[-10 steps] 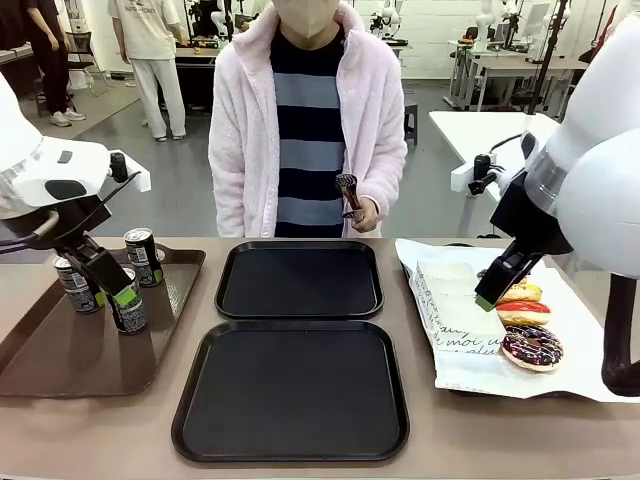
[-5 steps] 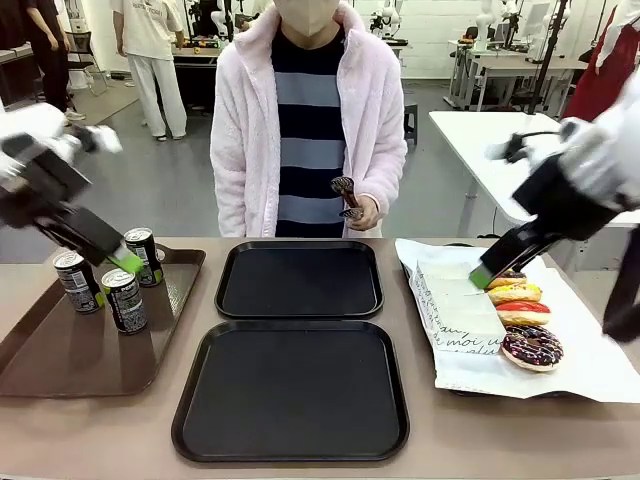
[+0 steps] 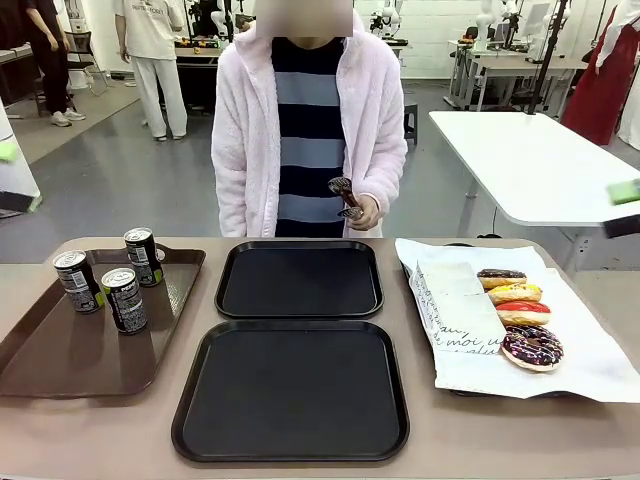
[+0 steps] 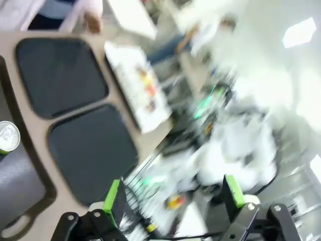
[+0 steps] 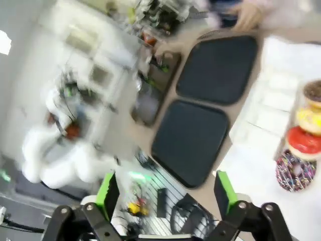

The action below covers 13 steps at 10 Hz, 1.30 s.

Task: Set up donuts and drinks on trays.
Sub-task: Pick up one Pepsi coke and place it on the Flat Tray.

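Two black trays lie one behind the other at the table's middle, the far one and the near one, both bare. Three drinks stand on a brown tray at the left. Several donuts lie on white paper at the right. My left gripper is open, high above the table, with the trays and a can top far below it. My right gripper is open too, high over the trays and donuts. In the front view one green pad shows at the right edge.
A person in a pink fleece stands at the far side holding metal tongs. Folded white paper sleeves lie beside the donuts. A white table stands behind at the right.
Both arms have lifted up and outward, the left away from the cans and the right away from the donuts, to the picture's edges. Nothing was taken.
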Each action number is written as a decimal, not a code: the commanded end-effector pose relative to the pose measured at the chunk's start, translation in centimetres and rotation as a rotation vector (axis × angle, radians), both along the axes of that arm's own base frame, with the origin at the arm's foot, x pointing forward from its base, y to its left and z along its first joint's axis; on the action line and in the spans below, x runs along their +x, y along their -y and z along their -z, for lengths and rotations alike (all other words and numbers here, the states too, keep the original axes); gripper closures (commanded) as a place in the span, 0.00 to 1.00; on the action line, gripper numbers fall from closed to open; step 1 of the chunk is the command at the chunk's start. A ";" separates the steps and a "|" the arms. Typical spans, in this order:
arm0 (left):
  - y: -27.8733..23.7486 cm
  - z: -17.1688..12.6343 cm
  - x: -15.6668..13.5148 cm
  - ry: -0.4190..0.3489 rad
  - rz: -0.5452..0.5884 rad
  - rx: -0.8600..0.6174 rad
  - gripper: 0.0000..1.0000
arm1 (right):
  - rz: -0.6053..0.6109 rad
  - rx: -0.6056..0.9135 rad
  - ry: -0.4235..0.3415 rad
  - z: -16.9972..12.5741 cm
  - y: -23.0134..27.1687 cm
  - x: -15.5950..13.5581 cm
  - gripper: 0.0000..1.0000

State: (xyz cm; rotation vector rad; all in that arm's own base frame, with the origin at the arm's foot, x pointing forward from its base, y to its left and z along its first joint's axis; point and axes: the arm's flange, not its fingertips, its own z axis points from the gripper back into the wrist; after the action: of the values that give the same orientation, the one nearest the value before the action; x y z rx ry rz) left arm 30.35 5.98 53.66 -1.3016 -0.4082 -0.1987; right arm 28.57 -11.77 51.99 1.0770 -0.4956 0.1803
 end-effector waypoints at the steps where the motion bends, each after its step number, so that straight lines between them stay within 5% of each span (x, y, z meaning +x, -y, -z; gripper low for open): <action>1: -2.6 2.0 0.3 -0.073 -0.129 -0.076 0.00 | 0.091 0.048 -0.127 1.9 4.2 1.3 0.00; 6: -10.0 5.5 -0.8 -0.170 -0.292 -0.006 0.00 | 0.270 0.025 -0.304 4.2 12.2 0.7 0.00; 9: -10.5 3.6 -3.1 -0.096 -0.322 0.148 0.00 | 0.295 0.080 -0.274 4.9 14.5 -1.2 0.00; 10: -10.8 5.2 -1.3 -0.163 -0.312 0.022 0.00 | 0.302 0.023 -0.338 5.3 13.8 -0.4 0.00; 13: -10.8 5.2 -1.3 -0.163 -0.312 0.022 0.00 | 0.302 0.023 -0.338 5.3 13.8 -0.4 0.00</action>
State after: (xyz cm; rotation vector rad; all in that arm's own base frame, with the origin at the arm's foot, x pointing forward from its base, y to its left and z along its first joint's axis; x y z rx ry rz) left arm 28.76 16.81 48.35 -1.1870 -0.4590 0.1630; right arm 28.06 -25.30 46.74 1.0116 -0.3388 -0.2681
